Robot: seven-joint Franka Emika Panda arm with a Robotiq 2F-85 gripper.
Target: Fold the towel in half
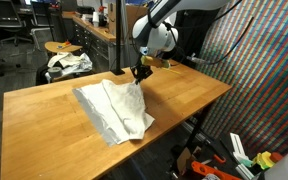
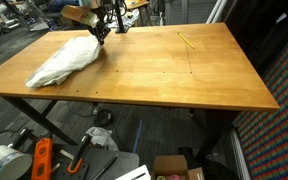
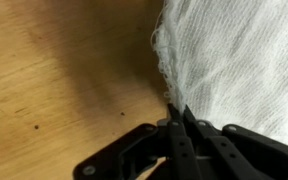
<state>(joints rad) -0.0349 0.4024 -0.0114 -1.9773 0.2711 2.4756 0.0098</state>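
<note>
A white towel (image 1: 114, 108) lies crumpled on the wooden table (image 1: 44, 115); it also shows in an exterior view (image 2: 66, 60) and fills the right of the wrist view (image 3: 239, 60). My gripper (image 1: 141, 74) is at the towel's far corner, low over the table, and also shows in an exterior view (image 2: 101, 33). In the wrist view the fingers (image 3: 177, 112) are shut on the towel's edge, with a corner of cloth pinched between the tips.
A yellow pencil-like item (image 2: 187, 41) lies on the far part of the table. A chair with cloth (image 1: 68, 62) stands behind the table. Bins and tools (image 2: 44, 158) sit on a dark grey side surface below the table edge.
</note>
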